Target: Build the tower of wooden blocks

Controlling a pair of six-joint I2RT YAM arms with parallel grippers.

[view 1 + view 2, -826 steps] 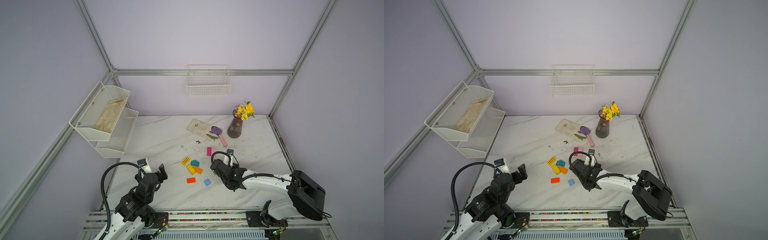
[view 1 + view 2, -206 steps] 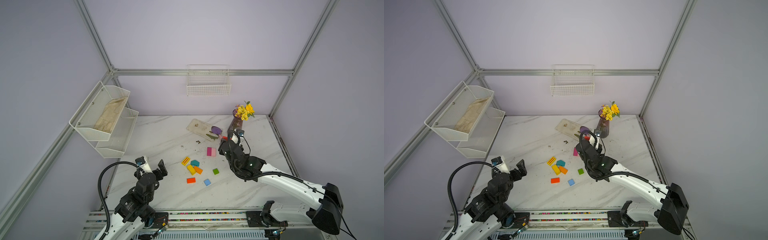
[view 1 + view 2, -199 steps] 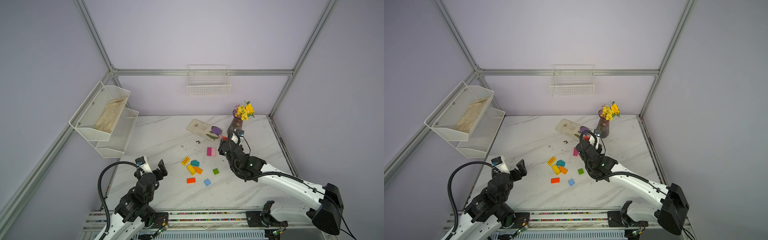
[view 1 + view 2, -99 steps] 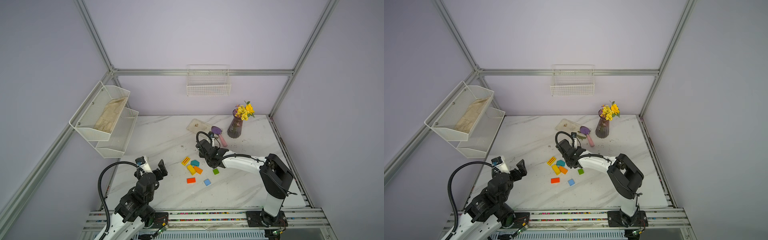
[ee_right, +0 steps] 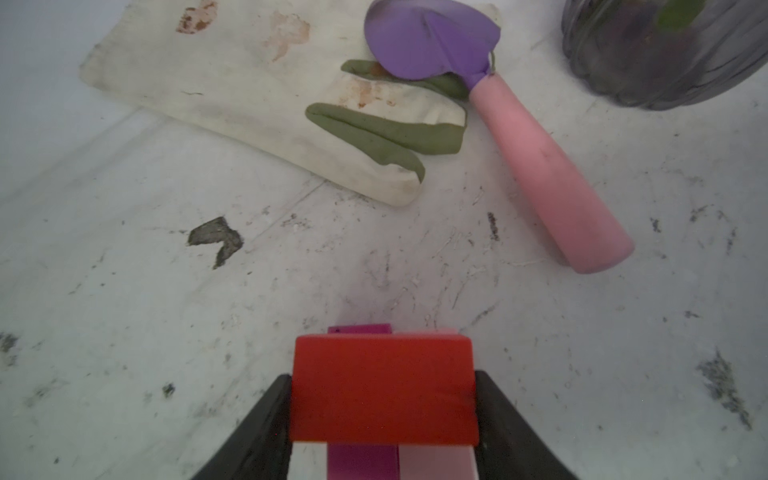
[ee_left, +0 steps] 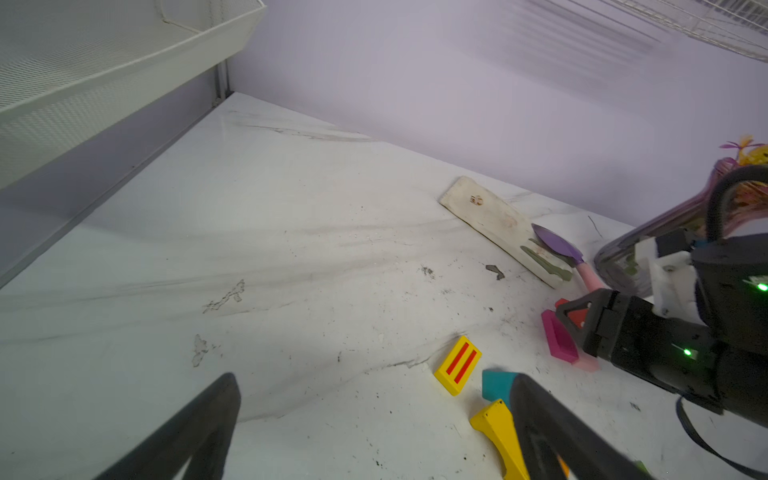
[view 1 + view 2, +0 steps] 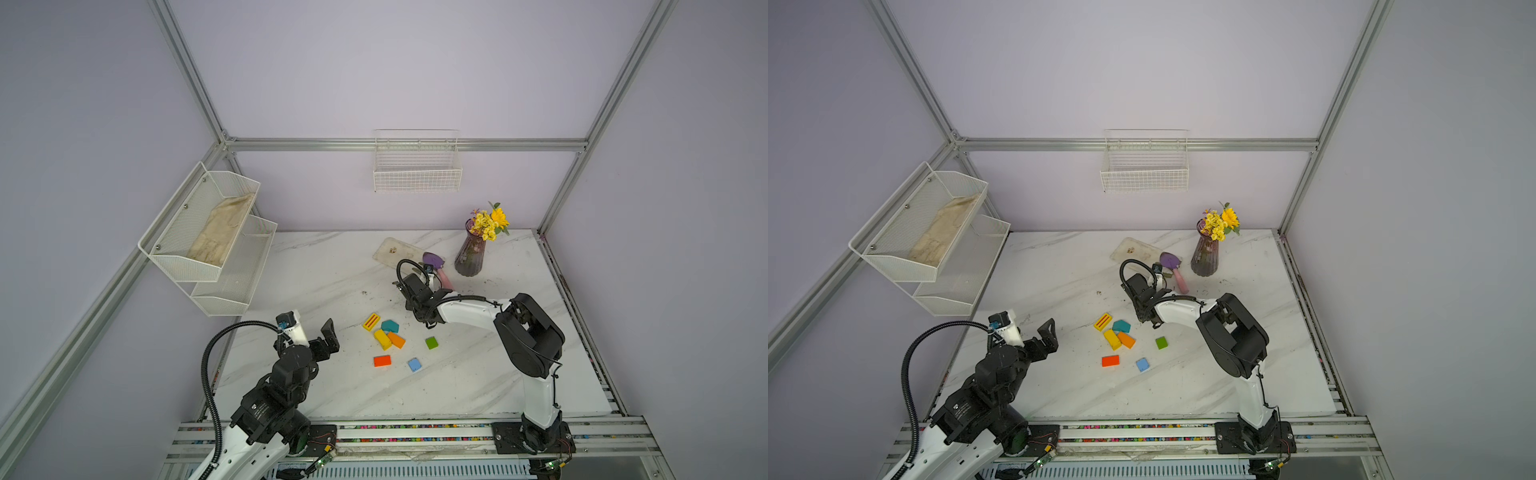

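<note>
Transit ends — our right gripper [image 5: 382, 399], clamped on the red block [image 5: 382, 370], has come down from beside the trowel [image 5: 540, 166] to the magenta block [image 5: 361, 461] and pink block [image 5: 436, 461] near its handle: tier two begins. Our left gripper [image 7: 311, 324] gapes wide.

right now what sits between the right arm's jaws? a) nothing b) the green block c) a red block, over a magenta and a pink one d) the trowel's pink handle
C: in the right wrist view the red block fills the gap between the jaws, touching both, with the magenta block and pink block side by side beneath it.
</note>
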